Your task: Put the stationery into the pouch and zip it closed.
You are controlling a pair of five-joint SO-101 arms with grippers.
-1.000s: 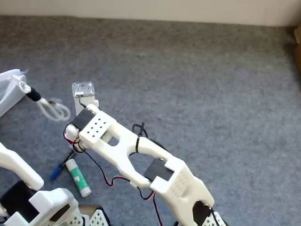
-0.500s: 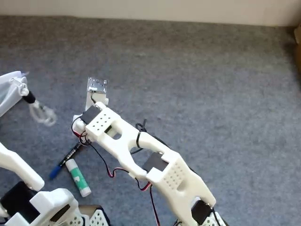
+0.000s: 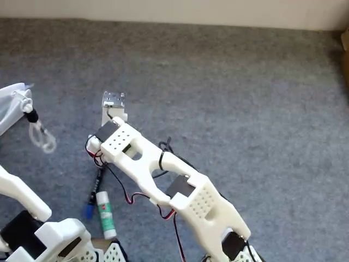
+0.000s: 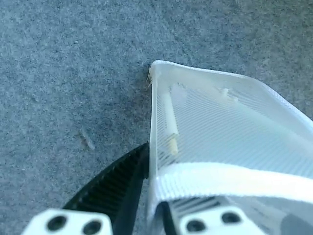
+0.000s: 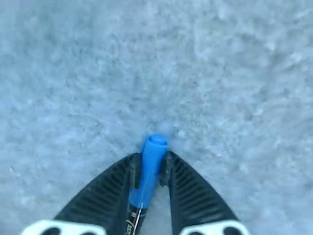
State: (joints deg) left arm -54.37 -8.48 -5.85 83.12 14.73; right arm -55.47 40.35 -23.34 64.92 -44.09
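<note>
Across the whole high view spreads the grey carpet-like table (image 3: 245, 82), and over its lower middle the white right arm (image 3: 163, 174) slants from the lower right corner up toward centre left. At the left edge, in the upper half, sits the translucent white mesh pouch (image 3: 10, 106), with its zip pull and ring (image 3: 39, 134) dangling off the lower corner. The left gripper (image 4: 152, 169) has its jaws pressed together on the pouch's woven rim, one black jaw outside the mesh wall and the other behind it. Toward the lower left lies the white glue stick with a green label (image 3: 105, 212), free on the table. Just beside it and nearly parallel is the black pen with a blue cap (image 3: 94, 192). The right gripper (image 5: 149, 164) is pinching it, with a jaw on either side of the cap, whose rounded end pokes just past their tips. The pen's long axis runs along the jaws, steeply from upper right to lower left in the high view, with the pinched end uppermost. Whether it is lifted off the table I cannot tell. The pouch lies up and to the left of the pen, well apart from it, so the coming move looks like a carry that way by the right arm, probably with a turn so that one end leads into the mouth. The left arm is the nearer one to the pouch and steadies it. How wide the mouth stands open I cannot tell.
</note>
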